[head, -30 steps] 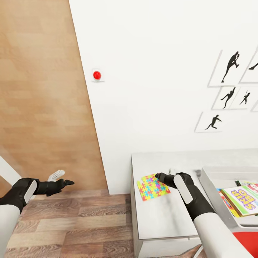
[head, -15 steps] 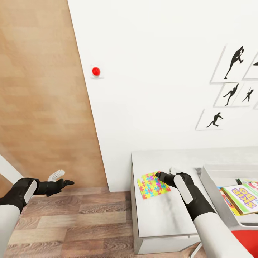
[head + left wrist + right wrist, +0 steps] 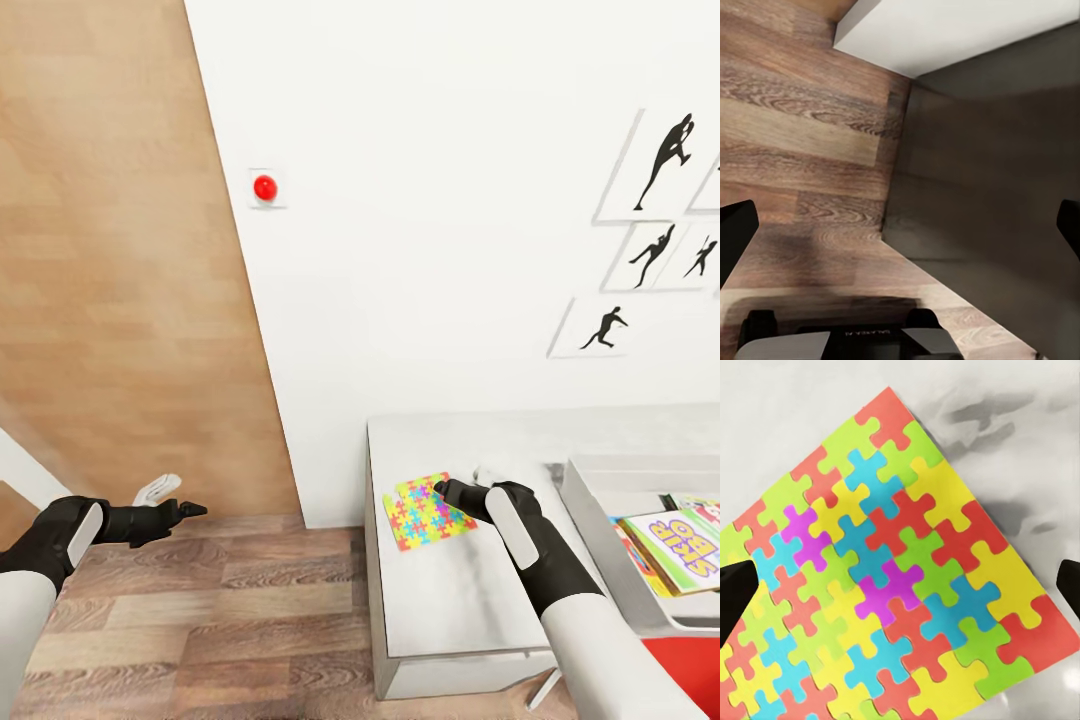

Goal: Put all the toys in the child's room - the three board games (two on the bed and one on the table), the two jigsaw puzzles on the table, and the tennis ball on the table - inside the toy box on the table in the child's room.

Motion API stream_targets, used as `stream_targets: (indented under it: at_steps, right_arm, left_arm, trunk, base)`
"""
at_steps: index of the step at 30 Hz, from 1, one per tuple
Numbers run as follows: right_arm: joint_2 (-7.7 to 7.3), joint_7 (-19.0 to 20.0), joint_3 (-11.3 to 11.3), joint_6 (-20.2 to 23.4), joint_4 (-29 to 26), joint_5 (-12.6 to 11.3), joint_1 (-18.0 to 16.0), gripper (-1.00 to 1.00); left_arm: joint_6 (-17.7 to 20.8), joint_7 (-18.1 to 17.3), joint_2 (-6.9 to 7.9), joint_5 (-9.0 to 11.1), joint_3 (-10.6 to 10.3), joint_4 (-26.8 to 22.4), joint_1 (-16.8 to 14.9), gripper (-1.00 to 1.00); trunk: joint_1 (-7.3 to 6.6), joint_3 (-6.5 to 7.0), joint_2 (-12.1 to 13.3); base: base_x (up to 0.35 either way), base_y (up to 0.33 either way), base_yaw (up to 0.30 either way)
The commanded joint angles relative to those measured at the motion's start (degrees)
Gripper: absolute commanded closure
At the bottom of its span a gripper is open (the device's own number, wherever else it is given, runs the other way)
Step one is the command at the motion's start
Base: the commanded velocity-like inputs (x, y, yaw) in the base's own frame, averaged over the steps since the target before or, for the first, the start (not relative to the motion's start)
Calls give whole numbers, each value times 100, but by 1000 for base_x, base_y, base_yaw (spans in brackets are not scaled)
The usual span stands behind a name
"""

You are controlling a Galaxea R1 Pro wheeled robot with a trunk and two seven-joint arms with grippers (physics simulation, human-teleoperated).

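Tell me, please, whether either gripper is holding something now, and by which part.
Nothing is held. The right gripper hangs open over the jigsaw puzzle lying flat on the table; the left gripper is open above the floor.

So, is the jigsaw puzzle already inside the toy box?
No, the jigsaw puzzle lies flat on the table, left of the toy box.

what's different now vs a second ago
Mostly the camera: the whole view shifted, so the wall pictures and red button sit higher and the toy box further right. The right pincer still hovers open over the jigsaw puzzle, which lies flat on the table. The left pincer stays open over the floor. Nothing grasped or released.
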Motion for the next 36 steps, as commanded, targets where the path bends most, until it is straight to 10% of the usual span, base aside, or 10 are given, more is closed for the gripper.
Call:
stream_targets:
  at_steps: [1,36]
  right_arm:
    - [-7,-58,21,3,-7,-60,-5,-100]
    - [-7,-51,21,-13,-7,-60,-4,-100]
  left_arm:
    - [41,5,-1,31,15,-1,-5,-100]
    - [39,5,-2,31,15,-1,-4,-100]
  trunk:
    - [3,-19,-12]
    - [3,-156,-12]
  base:
    - [0,0,0]
    - [0,0,0]
